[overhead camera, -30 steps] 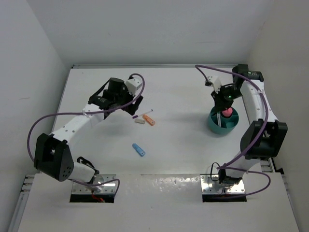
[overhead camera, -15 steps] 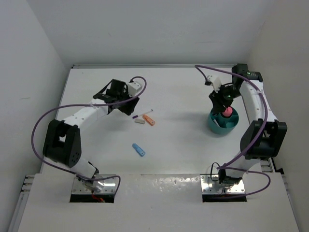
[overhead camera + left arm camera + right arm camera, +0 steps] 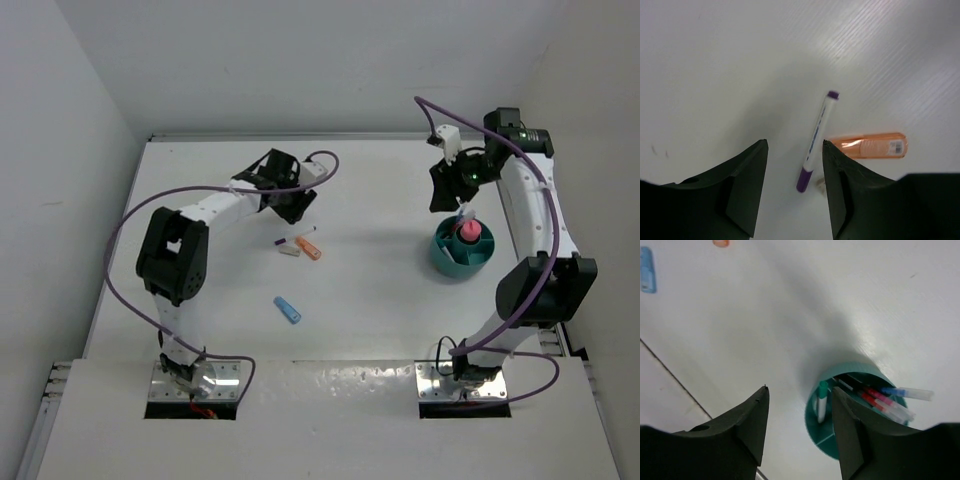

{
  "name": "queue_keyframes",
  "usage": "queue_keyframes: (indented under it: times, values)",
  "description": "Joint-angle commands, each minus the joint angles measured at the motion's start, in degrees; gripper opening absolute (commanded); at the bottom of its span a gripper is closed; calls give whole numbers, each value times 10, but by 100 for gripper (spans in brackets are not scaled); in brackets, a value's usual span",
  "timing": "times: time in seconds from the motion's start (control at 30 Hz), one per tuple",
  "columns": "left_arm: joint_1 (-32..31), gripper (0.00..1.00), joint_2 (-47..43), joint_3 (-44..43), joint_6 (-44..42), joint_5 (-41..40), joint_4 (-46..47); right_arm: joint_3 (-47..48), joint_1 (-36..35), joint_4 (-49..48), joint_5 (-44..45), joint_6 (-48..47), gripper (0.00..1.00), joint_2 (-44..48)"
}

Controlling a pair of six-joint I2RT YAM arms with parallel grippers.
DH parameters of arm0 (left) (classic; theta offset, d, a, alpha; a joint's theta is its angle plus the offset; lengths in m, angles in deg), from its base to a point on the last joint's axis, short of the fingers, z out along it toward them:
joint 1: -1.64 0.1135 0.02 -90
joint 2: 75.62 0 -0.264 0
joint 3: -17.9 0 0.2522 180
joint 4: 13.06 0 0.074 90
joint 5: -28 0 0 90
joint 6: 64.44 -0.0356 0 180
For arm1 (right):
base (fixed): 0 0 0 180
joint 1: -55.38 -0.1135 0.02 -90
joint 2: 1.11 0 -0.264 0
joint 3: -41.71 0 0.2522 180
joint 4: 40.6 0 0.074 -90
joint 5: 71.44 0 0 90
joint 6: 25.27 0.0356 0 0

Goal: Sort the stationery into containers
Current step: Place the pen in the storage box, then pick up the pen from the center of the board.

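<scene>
A white pen with purple ends [image 3: 817, 135] lies on the table, and my left gripper [image 3: 794, 142] hovers over it, open, the pen's near end between the jaws and untouched. An orange stick [image 3: 867, 146] and a beige eraser [image 3: 290, 251] lie just beside the pen [image 3: 298, 236]. A blue stick [image 3: 288, 310] lies nearer the front. My right gripper [image 3: 799, 388] hangs open and empty above the left rim of the round teal cup [image 3: 850, 367]. In the cup stand a teal pen [image 3: 823, 400], red pens [image 3: 880, 402], a blue pen [image 3: 905, 391] and a pink marker [image 3: 467, 231].
The teal cup [image 3: 440, 255] stands at the right, close under my right arm's forearm. My left arm [image 3: 225, 205] stretches across the back left of the white table. Walls close the table at the back and on both sides.
My right gripper has opened and risen away from the cup. My left arm has swung right over the purple-ended pen, its jaws narrowing.
</scene>
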Motion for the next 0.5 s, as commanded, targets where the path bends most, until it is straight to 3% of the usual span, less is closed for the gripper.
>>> queue_keyframes:
  times: [0.0, 0.13, 0.47]
  values:
    - [-23, 54, 43, -69, -18, 29, -19, 22, -6, 28, -46, 47, 52, 19]
    - [-33, 54, 92, -121, -4, 50, -52, 27, -2, 33, -56, 66, 52, 24]
    - [-50, 56, 140, -142, -6, 44, -77, 49, 15, 59, -72, 69, 52, 12]
